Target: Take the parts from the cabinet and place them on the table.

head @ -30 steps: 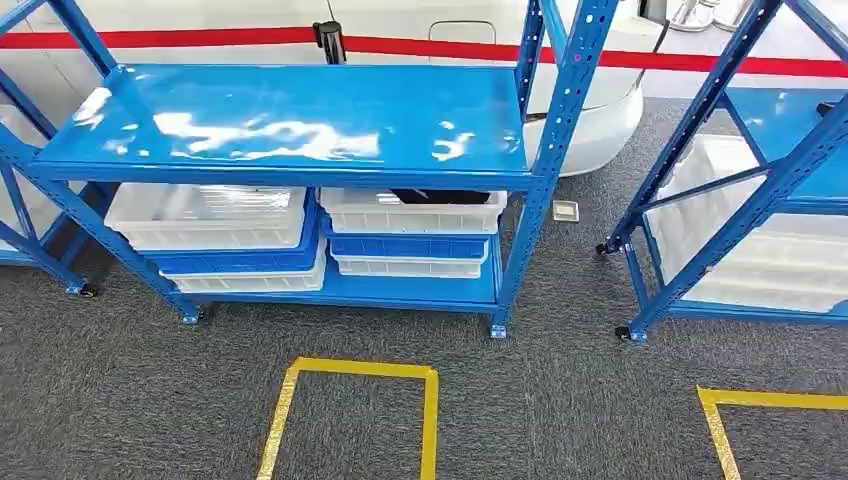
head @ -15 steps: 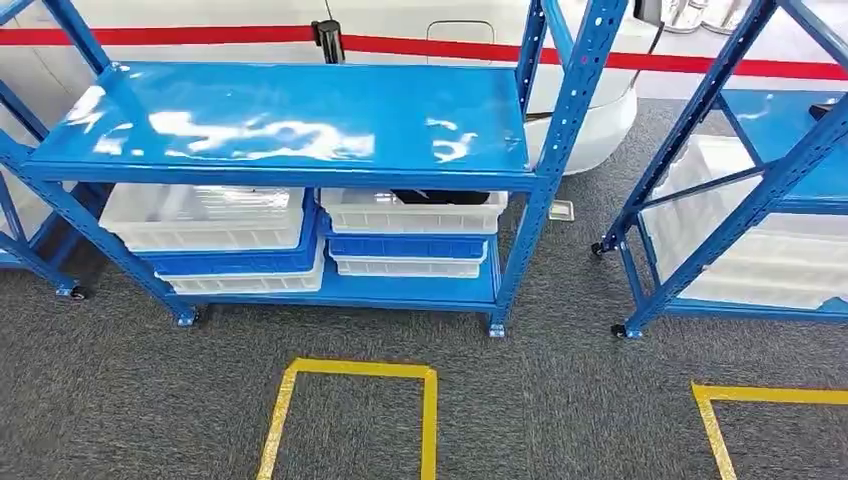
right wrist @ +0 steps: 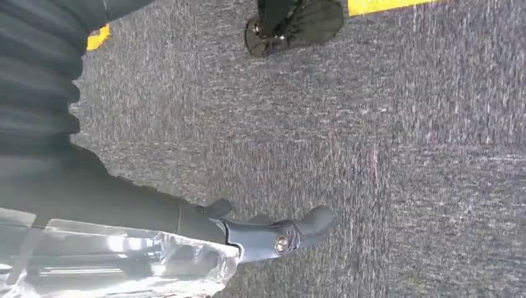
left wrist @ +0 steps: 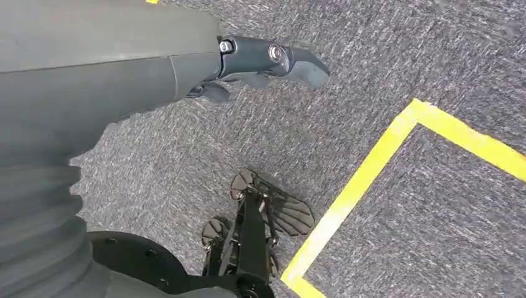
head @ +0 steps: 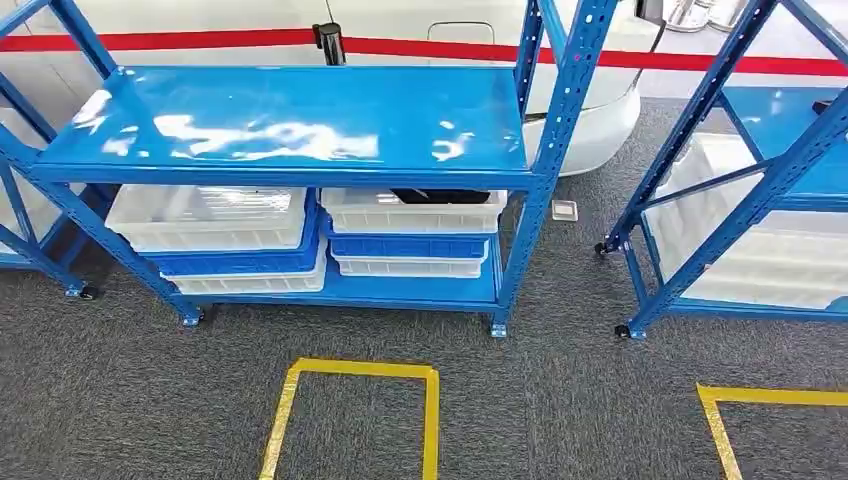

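Blue shelf rack (head: 300,125), stacked bins (head: 210,215) below

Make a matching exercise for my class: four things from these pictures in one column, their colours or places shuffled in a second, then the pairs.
Things:
1. Rack
2. Floor tape
3. Top bins
4. Clear plastic

Matches:
A. yellow
B. on the right hand
C. blue
D. white

Pairs: 1-C, 2-A, 3-D, 4-B

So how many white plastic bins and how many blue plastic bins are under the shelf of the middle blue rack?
White plastic bins: 4
Blue plastic bins: 2
Total: 6
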`<state>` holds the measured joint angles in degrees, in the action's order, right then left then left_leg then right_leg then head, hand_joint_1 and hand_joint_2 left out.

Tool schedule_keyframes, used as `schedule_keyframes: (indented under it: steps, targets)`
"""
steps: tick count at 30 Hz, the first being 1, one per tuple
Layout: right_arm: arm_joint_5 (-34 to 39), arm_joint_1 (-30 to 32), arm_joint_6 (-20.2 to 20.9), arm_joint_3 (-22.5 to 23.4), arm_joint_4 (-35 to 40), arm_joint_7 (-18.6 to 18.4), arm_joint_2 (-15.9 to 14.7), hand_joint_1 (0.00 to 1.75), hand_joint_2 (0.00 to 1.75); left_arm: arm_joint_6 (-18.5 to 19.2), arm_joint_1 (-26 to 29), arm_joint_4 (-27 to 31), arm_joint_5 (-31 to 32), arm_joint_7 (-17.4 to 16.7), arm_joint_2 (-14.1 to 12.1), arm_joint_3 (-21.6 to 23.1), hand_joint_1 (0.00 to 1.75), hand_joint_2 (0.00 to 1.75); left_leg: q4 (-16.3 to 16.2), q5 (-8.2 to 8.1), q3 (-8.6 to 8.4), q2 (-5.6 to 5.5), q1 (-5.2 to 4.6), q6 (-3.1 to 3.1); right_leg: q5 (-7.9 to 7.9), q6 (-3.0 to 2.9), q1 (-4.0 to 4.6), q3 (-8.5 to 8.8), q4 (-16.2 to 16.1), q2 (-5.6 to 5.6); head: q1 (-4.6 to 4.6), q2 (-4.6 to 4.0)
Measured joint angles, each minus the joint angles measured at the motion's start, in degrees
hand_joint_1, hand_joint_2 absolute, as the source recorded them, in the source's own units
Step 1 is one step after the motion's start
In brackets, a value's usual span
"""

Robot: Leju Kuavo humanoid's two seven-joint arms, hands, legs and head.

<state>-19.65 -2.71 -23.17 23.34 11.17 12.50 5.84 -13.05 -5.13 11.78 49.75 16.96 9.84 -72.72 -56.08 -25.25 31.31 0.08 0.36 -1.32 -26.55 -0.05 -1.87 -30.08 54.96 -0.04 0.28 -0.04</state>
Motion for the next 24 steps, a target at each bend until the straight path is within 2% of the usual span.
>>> schedule_keyframes:
  steps: [1,2,4,5,6,7,8,9,10,11,12,13,15,16,17,18,19,20,21,22,23,24]
  targets:
    - [0.02,-0.02,0.0,0.0,0.0,-0.02,0.04,0.0,1.75,-0.04,0.0,0.0,0.0,0.0,-0.04,0.0,0.0,1.75,-1.41,-1.28,0.49,-0.1,0.22,0.37,0.15,-0.34,-0.04,0.29,-0.03,0.09,-0.18,0.0]
    - [0.0,0.0,0.02,0.0,0.0,-0.02,0.06,0.0,1.75,-0.11,0.0,0.0,0.0,0.0,-0.02,0.0,0.0,1.75,-4.39,-3.7,1.66,-0.07,0.34,0.71,0.34,-0.72,-0.02,0.31,-0.02,0.02,-0.5,0.0]
    - [-0.04,0.02,0.04,0.0,0.0,0.11,0.22,0.0,1.75,-0.15,0.0,0.0,-0.02,0.02,-0.02,0.0,0.0,1.75,-13.94,-8.69,5.88,-0.08,0.53,1.45,0.34,-0.71,0.15,0.11,0.05,0.0,-0.5,0.0]
    - [-0.06,0.07,0.07,0.0,0.0,0.24,0.22,0.0,1.75,-0.24,0.01,0.0,-0.04,0.02,-0.02,0.0,0.0,1.75,-17.68,-9.94,7.59,-0.08,0.64,1.62,0.33,-0.69,0.26,0.07,0.05,0.0,-0.48,0.0]
    - [-0.18,0.11,0.07,0.0,0.0,0.35,0.22,0.0,0.0,-0.44,0.02,0.0,-0.04,0.04,-0.02,0.0,0.0,1.75,-18.93,-9.72,8.24,-0.07,0.76,1.61,0.32,-0.69,0.35,0.08,0.06,0.02,-0.46,0.0]
    - [-0.31,0.12,0.07,0.0,0.0,0.46,0.24,0.0,0.0,-0.72,0.02,0.0,-0.09,0.02,-0.02,-0.02,0.0,1.75,-16.7,-7.87,7.26,-0.05,0.79,1.4,0.3,-0.68,0.43,0.17,0.06,0.08,-0.53,0.0]
    - [-0.42,0.1,0.07,-0.02,0.0,0.5,0.26,0.0,0.0,-0.85,0.01,0.0,0.04,-0.04,-0.02,0.0,0.0,1.75,-13.11,-5.74,5.53,-0.06,0.78,1.17,0.29,-0.67,0.47,0.27,0.06,0.19,-0.48,0.0]
    - [-0.59,0.04,0.07,-0.04,0.0,0.65,0.28,0.0,0.0,-1.0,-0.01,0.0,0.43,-0.17,-0.02,0.0,0.0,1.75,-6.98,-2.75,2.57,-0.07,0.74,0.69,0.29,-0.66,0.6,0.39,0.05,0.35,-0.53,0.0]
    - [-0.72,-0.01,0.07,-0.07,0.02,0.79,0.35,0.0,0.0,-1.05,-0.01,0.0,0.5,-0.24,-0.04,0.0,0.0,1.75,-1.85,-0.75,-0.02,-0.14,0.55,-0.03,0.29,-0.65,0.56,0.43,0.0,0.43,-0.5,0.0]
    - [-0.77,0.0,0.07,-0.09,0.02,0.92,0.68,0.0,1.75,-1.18,-0.03,0.02,0.52,-0.35,-0.26,0.0,0.0,1.75,-0.49,-0.91,-0.65,-0.09,0.24,-0.29,0.26,-0.51,0.98,0.39,0.02,0.45,-0.33,0.02]
    - [-0.81,-0.06,0.07,-0.09,0.02,1.05,0.61,0.0,1.75,-1.22,-0.03,0.02,0.57,-0.35,-0.24,0.0,0.0,1.75,-0.32,-0.66,-0.46,-0.01,-0.04,-0.58,0.24,-0.31,1.2,0.27,-0.03,0.45,-0.35,0.0]
    - [-0.9,-0.09,0.07,-0.09,0.02,1.14,0.61,0.0,1.75,-1.29,-0.05,0.02,0.59,-0.33,-0.24,0.0,0.0,1.75,-0.33,-0.77,-0.36,-0.03,-0.16,-0.79,0.2,-0.24,0.85,0.22,-0.03,0.44,-0.46,0.0]
    - [-0.9,-0.01,0.13,-0.26,0.02,1.25,0.61,0.0,1.75,-1.31,0.02,0.04,0.39,-0.44,-0.31,0.37,0.0,1.75,-0.35,-0.75,-0.28,-0.04,-0.39,-1.17,0.32,0.38,0.76,0.27,-0.24,0.34,-0.46,0.0]
    - [-0.7,0.02,0.37,-0.68,0.11,1.25,0.59,0.0,1.75,-1.31,0.14,0.15,-0.28,-0.65,-0.39,1.28,0.0,1.75,0.5,-0.27,-0.47,-0.06,-0.45,-1.69,0.48,1.03,1.14,0.36,-0.65,0.29,-0.55,0.02]
    - [-0.31,0.22,0.72,-1.14,0.24,1.2,0.38,0.0,1.75,-1.09,0.3,0.17,-0.98,-0.85,-0.41,2.27,0.0,1.75,1.79,0.66,-1.23,0.14,0.29,-1.86,-0.12,0.94,1.18,-0.05,0.54,0.19,-0.41,0.0]
    - [0.0,0.51,1.13,-1.44,0.28,1.05,0.09,0.0,1.75,-0.72,0.34,0.28,-1.87,-1.07,-0.41,3.38,0.0,1.75,2.38,0.86,-1.38,0.11,0.12,-2.19,-1.62,0.6,1.33,-1.42,2.66,0.19,-0.33,0.0]
    - [0.44,0.71,1.58,-1.77,0.28,0.74,0.06,0.0,1.75,-0.52,0.36,0.64,-2.78,-1.42,-0.63,4.65,0.0,1.75,2.34,1.09,-1.11,0.13,0.11,-2.54,-3.93,0.13,1.19,-3.51,7.0,0.19,-0.17,0.0]
    - [0.99,1.15,2.21,-2.25,0.28,0.3,-0.2,0.0,1.75,-0.11,0.43,1.03,-4.09,-1.81,-0.72,5.97,0.0,1.75,2.31,1.1,-0.94,0.11,-0.01,-2.53,-6.29,-0.09,1.0,-6.12,12.49,0.18,-0.11,0.0]
    - [1.4,1.67,2.68,-2.66,0.28,0.07,-0.35,0.0,1.75,0.19,0.52,1.48,-5.2,-2.2,-0.89,7.27,0.0,1.75,2.28,1.11,-0.78,0.11,-0.16,-2.53,-7.69,-0.01,0.88,-7.95,16.49,0.18,-0.09,0.0]
    - [1.84,2.35,3.11,-2.97,0.28,-0.29,-0.5,0.0,1.75,0.5,0.62,1.95,-6.19,-2.54,-1.09,8.75,0.0,1.75,2.16,1.12,-0.69,0.09,-0.2,-2.51,-7.89,0.42,0.71,-8.76,18.34,0.17,-0.07,0.02]
    - [2.34,2.97,3.67,-3.51,0.26,-0.65,-0.68,0.0,1.75,0.81,0.71,2.62,-7.36,-2.91,-1.2,10.04,0.0,1.75,2.04,1.1,-0.68,0.04,-0.2,-2.47,-7.11,0.99,0.58,-8.03,17.16,0.16,-0.09,0.0]
    - [2.67,3.65,4.07,-3.83,0.24,-0.85,-0.88,0.0,1.75,1.07,0.71,3.19,-8.16,-3.17,-1.29,11.38,0.0,1.75,1.98,1.04,-0.69,-0.06,-0.19,-2.37,-5.5,1.69,0.43,-6.09,13.59,0.15,-0.09,0.0]
